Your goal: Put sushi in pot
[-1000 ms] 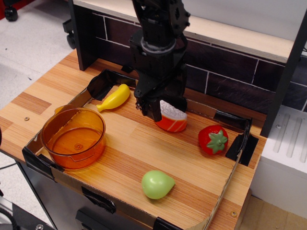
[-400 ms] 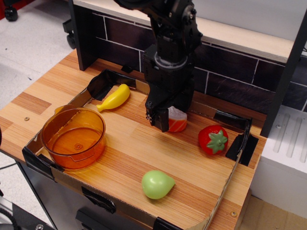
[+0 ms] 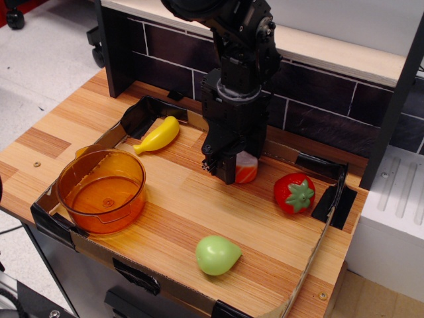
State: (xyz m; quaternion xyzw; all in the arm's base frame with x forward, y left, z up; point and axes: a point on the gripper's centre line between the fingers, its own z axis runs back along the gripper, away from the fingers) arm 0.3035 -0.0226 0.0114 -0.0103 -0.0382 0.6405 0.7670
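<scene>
The black gripper (image 3: 235,169) points down at the wooden table (image 3: 172,212), its jaws set on either side of the sushi (image 3: 246,169); only the orange side and a sliver of white show past the near finger. The jaws look closed on it, though the contact itself is hidden. The sushi sits low, at or just above the board. Taking it as the landmark: the strawberry (image 3: 294,193) lies near on its right, the green pear (image 3: 216,255) in front, the yellow banana (image 3: 158,136) back-left, and the orange pot (image 3: 101,190) well apart to the left, holding no food.
</scene>
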